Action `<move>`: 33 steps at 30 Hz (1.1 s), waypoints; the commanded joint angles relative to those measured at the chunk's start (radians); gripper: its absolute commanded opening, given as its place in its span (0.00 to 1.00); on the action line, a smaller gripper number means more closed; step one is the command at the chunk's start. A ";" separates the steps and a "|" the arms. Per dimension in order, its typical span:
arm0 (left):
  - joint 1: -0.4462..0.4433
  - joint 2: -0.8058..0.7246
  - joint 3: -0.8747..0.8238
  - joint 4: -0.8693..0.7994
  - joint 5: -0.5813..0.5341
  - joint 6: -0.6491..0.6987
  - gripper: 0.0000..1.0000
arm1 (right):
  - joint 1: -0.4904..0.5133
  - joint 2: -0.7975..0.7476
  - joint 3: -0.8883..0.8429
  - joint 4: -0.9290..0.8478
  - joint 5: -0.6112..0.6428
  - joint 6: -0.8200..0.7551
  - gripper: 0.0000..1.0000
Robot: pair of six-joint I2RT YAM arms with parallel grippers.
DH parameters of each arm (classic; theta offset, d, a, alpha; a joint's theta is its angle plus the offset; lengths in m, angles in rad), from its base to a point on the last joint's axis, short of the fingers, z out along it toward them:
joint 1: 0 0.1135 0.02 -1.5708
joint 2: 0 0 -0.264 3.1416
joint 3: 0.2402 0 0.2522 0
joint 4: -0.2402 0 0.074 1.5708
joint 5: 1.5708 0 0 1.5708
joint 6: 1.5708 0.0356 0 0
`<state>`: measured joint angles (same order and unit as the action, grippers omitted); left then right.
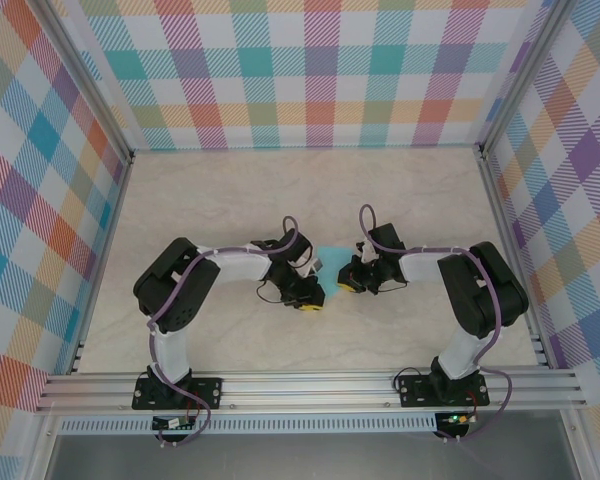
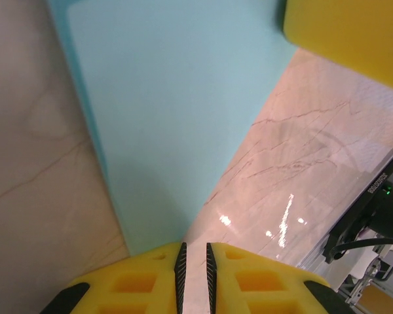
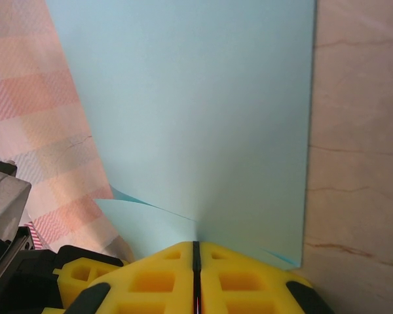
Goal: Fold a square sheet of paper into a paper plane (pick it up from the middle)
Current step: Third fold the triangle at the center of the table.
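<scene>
The square sheet of paper (image 1: 330, 257), light turquoise, lies on the table between my two grippers near the middle. My right gripper (image 3: 196, 243) is shut on the sheet's (image 3: 196, 111) lower edge, and a folded layer curls off to the left of the pinch. The jaws of my left gripper (image 2: 194, 247) stand a narrow slit apart with bare table showing through the gap. The sheet (image 2: 177, 118) narrows to a corner that ends behind the left finger (image 2: 137, 281). A yellow finger of the right gripper (image 2: 344, 33) shows at the top right of the left wrist view.
The pale marble table (image 1: 280, 190) is closed in by plaid walls (image 1: 320, 70) at the back and both sides. An aluminium rail (image 1: 310, 385) with both arm bases runs along the near edge. The left gripper's black body (image 3: 75, 278) sits close beside my right fingers.
</scene>
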<state>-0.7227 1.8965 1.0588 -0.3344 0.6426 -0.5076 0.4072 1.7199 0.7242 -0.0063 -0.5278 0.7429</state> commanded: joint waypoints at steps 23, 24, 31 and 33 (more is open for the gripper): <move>0.041 -0.133 0.045 0.008 -0.164 -0.063 0.20 | -0.005 -0.191 0.083 -0.250 0.147 -0.050 0.26; 0.041 -0.126 0.058 0.006 -0.168 -0.065 0.20 | -0.005 -0.197 0.075 -0.255 0.155 -0.050 0.27; 0.039 -0.045 0.146 0.003 -0.150 -0.056 0.21 | -0.008 -0.221 0.012 -0.227 0.173 -0.021 0.31; 0.039 -0.010 0.170 -0.016 -0.160 -0.051 0.21 | -0.008 -0.215 0.010 -0.229 0.174 -0.020 0.32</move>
<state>-0.6949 1.8408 1.1950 -0.3344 0.4908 -0.5610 0.4049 1.5146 0.7494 -0.2138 -0.3698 0.7193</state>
